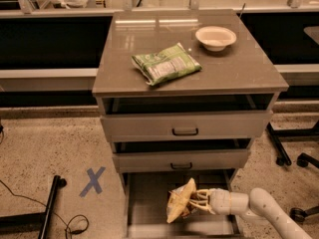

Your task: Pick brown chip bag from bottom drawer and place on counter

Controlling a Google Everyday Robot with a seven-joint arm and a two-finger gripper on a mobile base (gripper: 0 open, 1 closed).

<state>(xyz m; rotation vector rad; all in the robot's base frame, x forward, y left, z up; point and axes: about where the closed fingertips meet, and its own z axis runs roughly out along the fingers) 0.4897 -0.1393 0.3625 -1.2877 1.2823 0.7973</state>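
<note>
The brown chip bag (179, 205) is crumpled, its pale yellow edge showing, and is held over the floor of the open bottom drawer (149, 203). My gripper (196, 201) reaches in from the right on the white arm and is shut on the bag's right side. The bag looks lifted a little off the drawer floor. The grey-brown counter (234, 66) tops the cabinet above, with a green and white snack bag (166, 63) in its middle and a cream bowl (216, 37) at its back right.
Two shallower drawers with black handles (185, 131) stand partly open above the bottom drawer. A blue X (92, 181) is taped on the floor to the left. A black stand leg (49, 208) and cable lie at lower left; chair wheels (299, 161) at right.
</note>
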